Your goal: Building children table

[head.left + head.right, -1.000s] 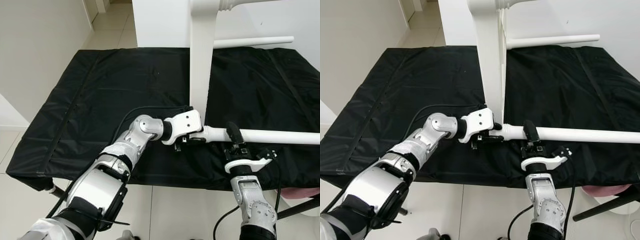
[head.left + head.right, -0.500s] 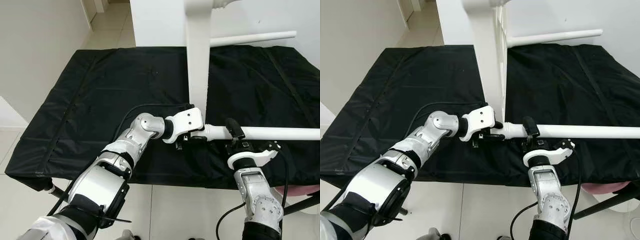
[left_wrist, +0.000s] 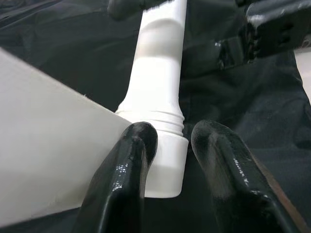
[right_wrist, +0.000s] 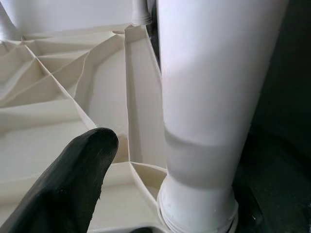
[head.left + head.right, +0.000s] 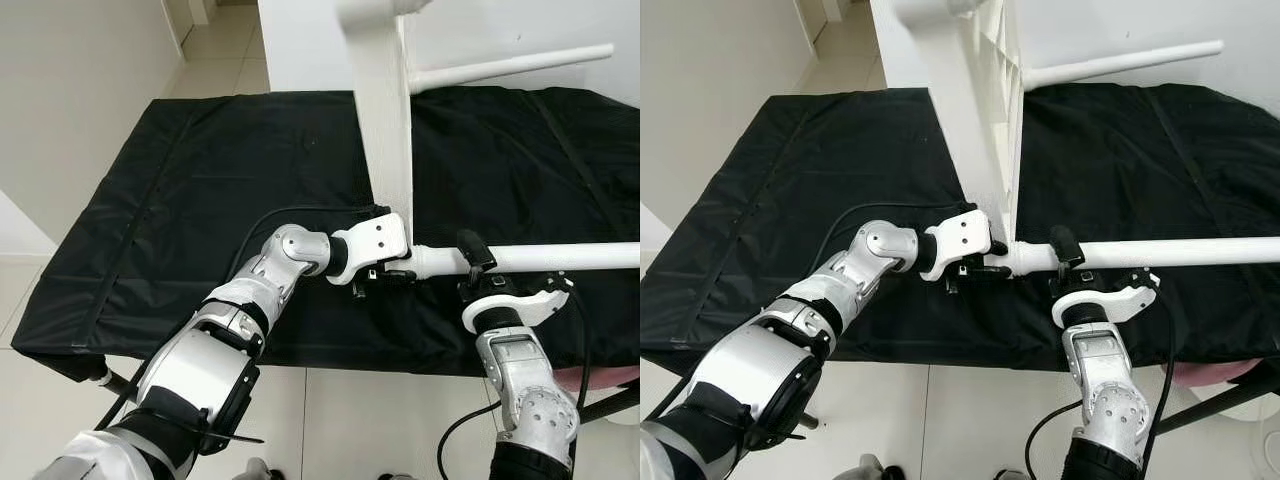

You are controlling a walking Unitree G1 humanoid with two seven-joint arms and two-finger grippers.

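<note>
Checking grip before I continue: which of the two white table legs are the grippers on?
The near leg, running across the black cloth; left gripper at its socket end, right gripper around it. The far leg is untouched.
</note>
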